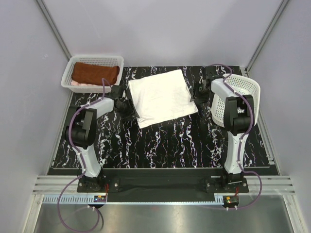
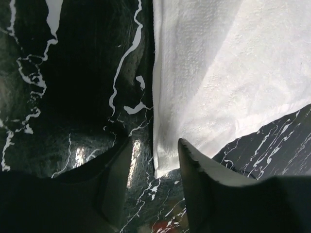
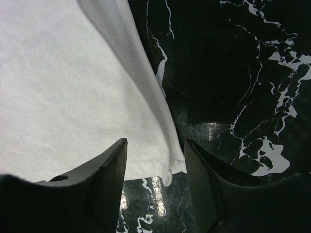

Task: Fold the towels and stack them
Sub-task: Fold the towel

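Towel (image 1: 162,97), white, soft, light and limp, lies folded on worktop (image 1: 170,141); left and right jaws both stand open astride its near corners, likely best pinched there through all layers.

white towel (image 1: 162,98) is lying folded flat and skewed at mid-table (image 1: 170,141) | rust-brown towel (image 1: 95,74) is sitting folded in far-left basket (image 1: 97,58) | pale pink towel (image 1: 81,84) is lying beneath it, only its edge showing

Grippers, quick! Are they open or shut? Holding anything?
Left gripper: open, over a corner of the white towel.
Right gripper: open, over another corner.
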`<state>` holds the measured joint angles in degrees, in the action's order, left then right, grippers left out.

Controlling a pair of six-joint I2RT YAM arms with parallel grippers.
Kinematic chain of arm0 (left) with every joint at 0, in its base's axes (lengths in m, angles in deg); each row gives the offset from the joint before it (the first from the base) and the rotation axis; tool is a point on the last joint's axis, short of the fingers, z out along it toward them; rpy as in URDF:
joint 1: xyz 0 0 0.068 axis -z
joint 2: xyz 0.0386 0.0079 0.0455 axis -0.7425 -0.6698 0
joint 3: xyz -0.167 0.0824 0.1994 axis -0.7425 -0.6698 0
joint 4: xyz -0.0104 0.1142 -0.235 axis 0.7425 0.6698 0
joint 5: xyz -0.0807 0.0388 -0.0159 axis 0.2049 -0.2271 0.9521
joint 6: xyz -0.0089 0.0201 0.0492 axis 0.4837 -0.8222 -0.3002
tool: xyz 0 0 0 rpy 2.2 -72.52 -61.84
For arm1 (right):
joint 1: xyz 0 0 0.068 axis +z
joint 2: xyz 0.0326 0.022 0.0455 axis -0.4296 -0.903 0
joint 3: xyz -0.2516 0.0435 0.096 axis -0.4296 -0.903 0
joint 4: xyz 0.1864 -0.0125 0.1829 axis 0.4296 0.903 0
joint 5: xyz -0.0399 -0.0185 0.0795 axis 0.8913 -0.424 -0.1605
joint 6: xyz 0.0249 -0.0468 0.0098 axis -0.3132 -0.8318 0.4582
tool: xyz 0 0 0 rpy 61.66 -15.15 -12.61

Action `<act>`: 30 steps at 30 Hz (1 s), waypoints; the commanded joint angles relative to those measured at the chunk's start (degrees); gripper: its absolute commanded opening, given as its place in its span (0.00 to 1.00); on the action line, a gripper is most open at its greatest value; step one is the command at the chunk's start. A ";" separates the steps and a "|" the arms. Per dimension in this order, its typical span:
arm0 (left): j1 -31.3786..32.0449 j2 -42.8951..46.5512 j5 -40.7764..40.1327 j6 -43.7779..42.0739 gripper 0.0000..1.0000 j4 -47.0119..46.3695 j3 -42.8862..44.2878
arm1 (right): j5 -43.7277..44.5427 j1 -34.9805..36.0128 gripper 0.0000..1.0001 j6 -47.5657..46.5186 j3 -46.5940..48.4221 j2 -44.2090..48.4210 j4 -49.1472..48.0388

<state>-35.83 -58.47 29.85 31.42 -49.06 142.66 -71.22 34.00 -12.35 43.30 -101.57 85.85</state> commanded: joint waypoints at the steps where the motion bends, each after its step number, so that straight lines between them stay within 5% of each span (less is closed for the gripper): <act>1: 0.19 3.45 -4.32 -0.92 0.54 1.48 -1.76 | 2.64 -0.12 0.57 -0.84 2.51 -1.47 1.84; 7: 0.19 2.33 2.63 2.42 0.57 -5.99 -4.49 | 3.43 0.41 0.54 0.31 -0.13 -1.65 1.66; 16: 0.45 -0.84 -1.74 1.46 0.51 -2.13 -2.30 | 3.26 1.46 0.43 2.68 -6.62 1.51 0.61; 20: 0.36 -1.46 -4.13 -0.83 0.36 0.50 -0.72 | 3.08 2.51 0.40 3.65 -8.65 2.04 0.43; 24: 0.27 -2.08 -5.88 -2.85 0.03 3.67 0.69 | 3.35 4.53 0.34 4.96 -12.95 5.11 -0.36; 30: 0.10 3.28 -14.58 -5.40 0.00 8.77 -1.59 | 3.52 7.35 0.26 9.35 -23.13 12.84 -1.24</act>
<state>-35.41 -57.99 24.06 29.63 -46.39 142.66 -68.82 39.42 -6.49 25.29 -93.42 83.82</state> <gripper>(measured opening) 0.013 0.271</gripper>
